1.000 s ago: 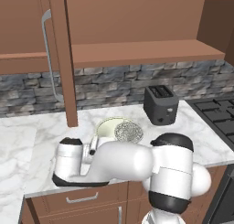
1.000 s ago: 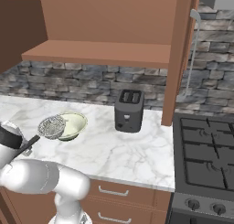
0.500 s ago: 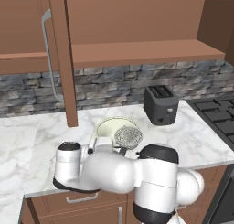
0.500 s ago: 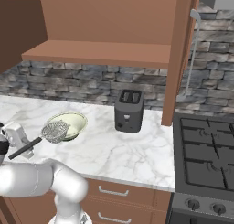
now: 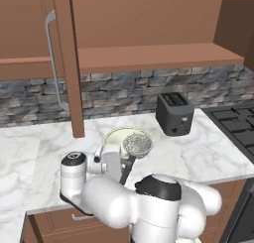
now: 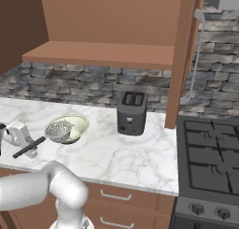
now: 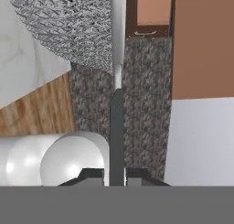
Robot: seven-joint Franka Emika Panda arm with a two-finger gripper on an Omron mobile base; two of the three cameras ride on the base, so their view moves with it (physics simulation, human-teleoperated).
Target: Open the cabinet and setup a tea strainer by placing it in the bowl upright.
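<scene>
1. Gripping: claw (image 7: 114,175) clamped on tea strainer (image 5: 137,146) handle; mesh over bowl (image 6: 79,125) rim.
2. Risk: strainer tips sideways if released w/ handle unsupported; bowl shallow.
3. Cabinet (image 5: 62,63) door open.

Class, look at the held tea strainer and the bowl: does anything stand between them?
Nothing visible does. The gripper is shut on the tea strainer by its dark handle, and the mesh basket already hangs over the bowl. The toaster stands well off to the side.

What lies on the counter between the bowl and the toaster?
Nothing: bare marble counter separates the bowl from the toaster, seen in the right base view.
</scene>
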